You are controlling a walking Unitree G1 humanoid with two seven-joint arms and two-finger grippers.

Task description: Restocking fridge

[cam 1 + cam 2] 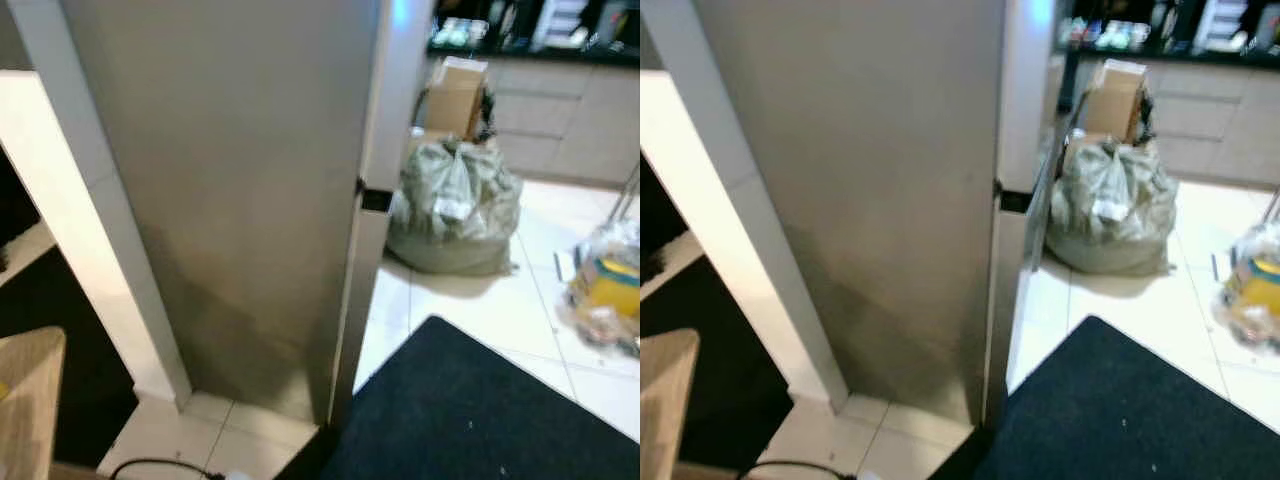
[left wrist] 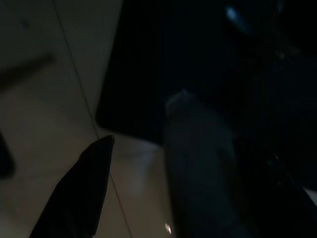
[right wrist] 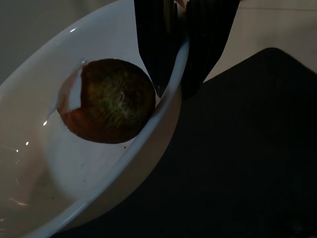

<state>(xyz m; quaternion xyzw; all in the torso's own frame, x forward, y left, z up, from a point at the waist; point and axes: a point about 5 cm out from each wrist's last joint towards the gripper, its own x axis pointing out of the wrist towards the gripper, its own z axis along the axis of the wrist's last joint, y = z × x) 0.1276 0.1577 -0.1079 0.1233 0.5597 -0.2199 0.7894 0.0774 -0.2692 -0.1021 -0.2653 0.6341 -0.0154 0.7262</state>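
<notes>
The tall steel fridge stands right in front of me, its side panel facing me and its door edge on the right. In the right wrist view my right gripper is shut on the rim of a white bowl. A round brown-green fruit lies inside the bowl, which hangs over a dark mat. The left wrist view is dark: my left gripper hangs over pale floor tiles and the mat's edge, its fingers apart with a long grey object between them.
A dark blue mat covers the floor at lower right. Beyond it sit a stuffed grey-green sack, a cardboard box and a plastic bag. A wooden surface and a black cable lie at lower left.
</notes>
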